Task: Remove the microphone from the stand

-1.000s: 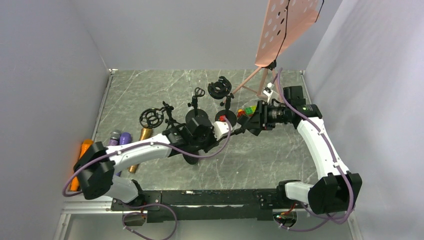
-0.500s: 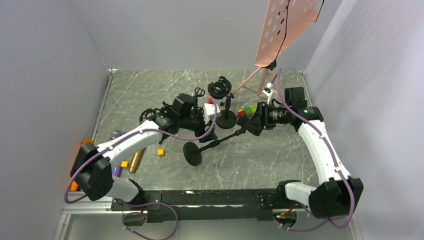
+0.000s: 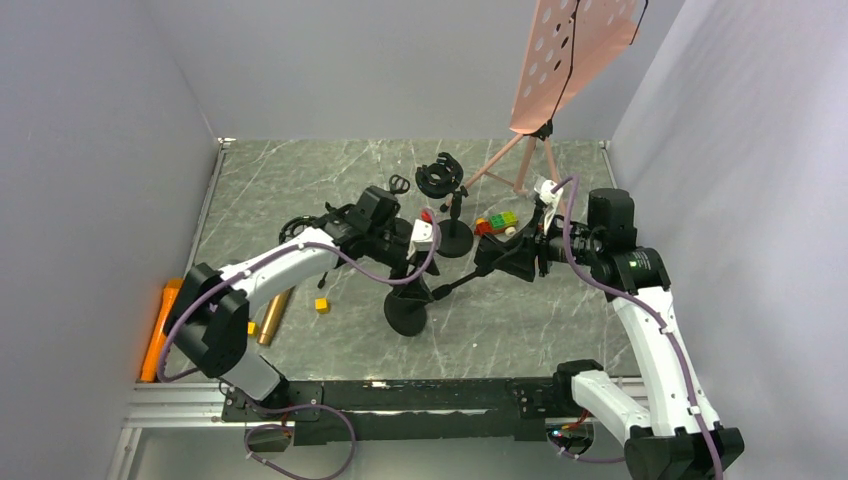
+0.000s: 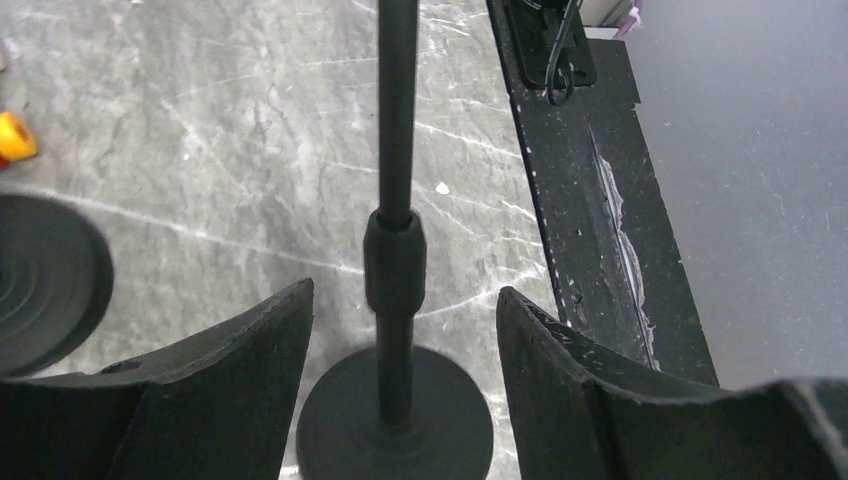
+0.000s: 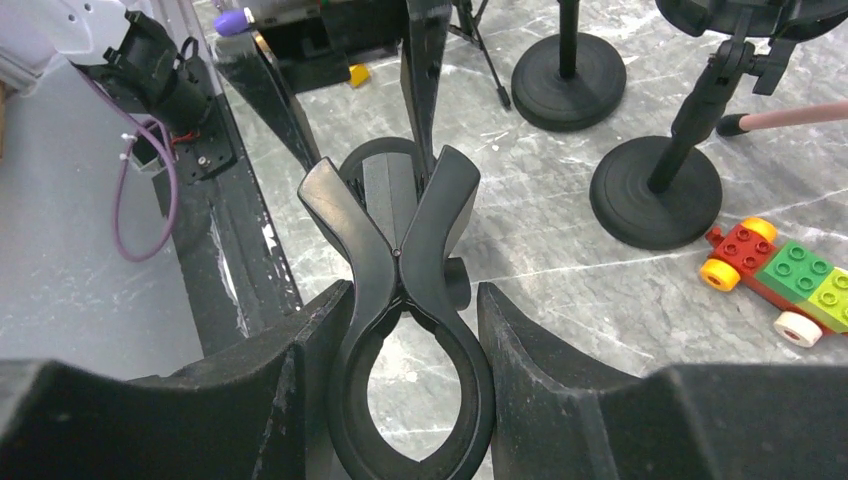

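Observation:
The black stand leans over the table, its round base (image 3: 407, 315) down and its pole (image 3: 455, 283) slanting up to the right. My right gripper (image 5: 410, 340) is shut on the stand's spring clip (image 5: 405, 300), one finger on each side of its ring. Nothing sits in the ring. My left gripper (image 4: 405, 330) is open around the pole (image 4: 396, 150), just above the base (image 4: 395, 420), with gaps on both sides. A gold microphone (image 3: 270, 318) and an orange microphone (image 3: 160, 325) lie at the left edge of the table.
Two other black stands (image 3: 455, 235) (image 3: 440, 175) rise behind the arms, and a shock mount (image 3: 300, 232) lies farther left. A Lego car (image 3: 497, 222) and a pink music stand (image 3: 575, 50) are at the back right. A yellow block (image 3: 320, 305) lies by the left arm.
My left gripper has opened and swung over to straddle the pole near the base. The stand's base has slid to the right. My right arm has pulled back a little, still holding the clip.

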`<state>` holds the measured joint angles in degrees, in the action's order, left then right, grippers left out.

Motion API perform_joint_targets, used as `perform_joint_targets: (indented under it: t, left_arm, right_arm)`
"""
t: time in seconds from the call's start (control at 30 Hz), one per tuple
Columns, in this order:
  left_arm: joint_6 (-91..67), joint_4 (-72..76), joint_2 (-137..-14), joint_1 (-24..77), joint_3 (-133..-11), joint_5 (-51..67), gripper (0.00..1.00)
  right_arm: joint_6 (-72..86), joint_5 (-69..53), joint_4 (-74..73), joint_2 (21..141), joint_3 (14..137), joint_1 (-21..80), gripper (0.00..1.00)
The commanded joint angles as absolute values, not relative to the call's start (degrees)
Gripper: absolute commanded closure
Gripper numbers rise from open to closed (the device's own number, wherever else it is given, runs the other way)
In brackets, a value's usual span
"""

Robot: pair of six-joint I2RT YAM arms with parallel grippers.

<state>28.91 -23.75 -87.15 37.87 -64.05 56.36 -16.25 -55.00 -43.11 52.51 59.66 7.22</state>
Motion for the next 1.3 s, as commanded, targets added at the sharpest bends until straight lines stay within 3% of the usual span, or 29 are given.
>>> perform_joint_targets:
  t: [0.0, 0.07, 0.17, 0.2, 0.27, 0.3, 0.33, 0.43, 0.53, 0.73, 0.83, 1.07, 1.13, 1.2, 1.27]
  left_arm:
    - [29.19, -17.86, -90.37, 41.61, -65.75, 59.81, 0.3]
    - [28.23, -15.28, -91.14, 42.76, -64.99, 59.38, 0.32]
    - [25.61, -12.08, -92.56, 43.58, -64.19, 58.85, 0.46]
    - [25.36, -11.72, -92.86, 43.92, -63.98, 57.6, 0.54]
    - [25.91, -11.84, -92.99, 44.72, -63.61, 54.16, 0.79]
    - [25.87, -11.58, -92.77, 45.07, -63.28, 52.21, 0.99]
    - [24.96, -10.55, -92.42, 45.35, -62.72, 50.5, 1.0]
    - [16.71, -2.88, -88.93, 46.43, -60.01, 41.87, 1.0]
    - [1.05, 4.22, -84.46, 50.49, -60.23, 18.59, 1.0]
    - [-10.36, 5.24, -91.41, 54.91, -67.35, -8.12, 1.0]
    - [-16.55, 0.14, -96.6, 54.71, -72.01, -9.7, 1.0]
    - [-11.24, 8.0, -96.41, 54.33, -68.02, -2.16, 1.0]
    - [-9.53, 9.58, -96.1, 52.79, -67.09, 4.66, 0.89]
    - [-9.04, 9.46, -95.74, 51.73, -66.63, 9.06, 0.64]
    - [-8.14, 6.97, -95.1, 51.07, -67.84, 11.93, 0.46]
  right_arm:
    - [-21.42, -55.6, -41.74, 52.46, 61.58, 7.64, 1.0]
    - [-21.27, -55.48, -41.73, 52.23, 61.68, 7.63, 1.0]
    - [-20.25, -55.12, -41.74, 52.12, 62.1, 7.59, 1.0]
    - [-19.76, -54.8, -41.54, 52.1, 62.23, 7.68, 1.0]
    - [-17.45, -53.55, -40.55, 51.85, 62.6, 7.65, 1.0]
    - [-14.97, -52.32, -39.92, 51.95, 63.05, 7.63, 1.0]
    - [-11.52, -50.49, -39.46, 52.27, 63.8, 7.65, 1.0]
    - [2.11, -45.42, -44.75, 58.64, 71.96, 7.68, 1.0]
    - [8.79, -41.8, -58.2, 66.12, 85.96, 7.44, 1.0]
    - [13.45, -31.4, -59.16, 65.78, 90.86, 5.79, 1.0]
    - [12.96, -30.31, -57.99, 65.06, 89.56, 5.66, 1.0]
    - [6.62, -40.59, -51.71, 62.34, 82.34, 6.36, 1.0]
    - [5.41, -38.88, -49.83, 62.22, 82.12, 7.37, 1.0]
    - [3.33, -36.32, -49.63, 62.77, 83.56, 8.73, 1.0]
    - [1.15, -32.95, -50.69, 63.9, 86.21, 10.63, 1.0]
